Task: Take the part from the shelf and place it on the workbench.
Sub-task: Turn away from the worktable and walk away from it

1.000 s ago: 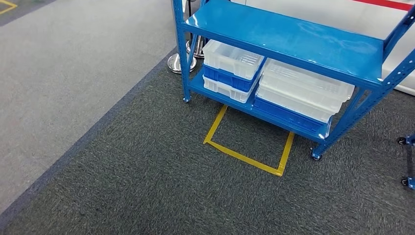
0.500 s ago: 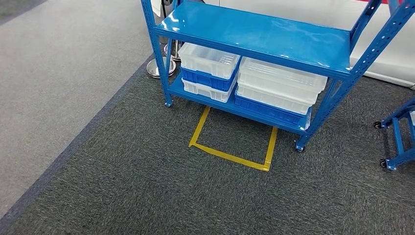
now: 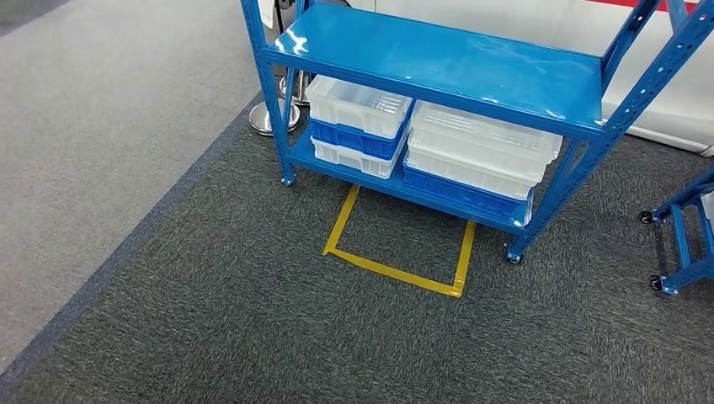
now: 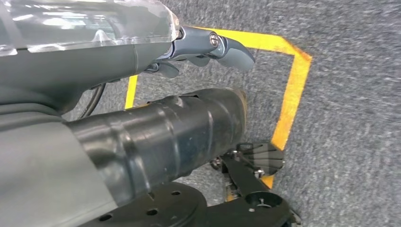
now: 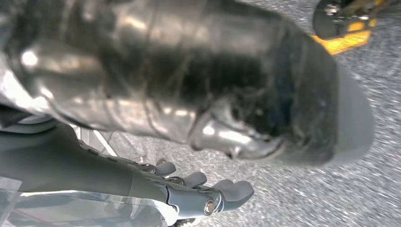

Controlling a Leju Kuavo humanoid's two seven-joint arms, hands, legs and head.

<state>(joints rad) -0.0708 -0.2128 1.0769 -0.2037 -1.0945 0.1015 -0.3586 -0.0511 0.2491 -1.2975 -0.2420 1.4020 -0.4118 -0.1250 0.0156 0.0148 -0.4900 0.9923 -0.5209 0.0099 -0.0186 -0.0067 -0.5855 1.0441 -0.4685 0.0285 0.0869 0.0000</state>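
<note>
Facing the blue shelf (image 3: 438, 63), nothing is taken yet. Left hand (image 4: 208, 49) and right hand (image 5: 208, 196) hang loosely uncurled, holding nothing.

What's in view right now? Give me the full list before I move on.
Shelf unit: one, blue metal, on castors, ahead on the dark carpet.
Clear bins: several, translucent white, stacked on the lower shelf in two piles.
Blue bins: two, one in each pile, between or under the clear ones.
Tape outline: one, yellow, open rectangle on the carpet in front of the shelf unit.
Stanchion bases: two, silver, round, behind the shelf unit's left post.
Second blue frame: one, on castors, at the right edge.
Part: cannot tell which bin holds it.
Left hand: hanging over the carpet, holding nothing.
Right hand: hanging over the carpet, holding nothing.
</note>
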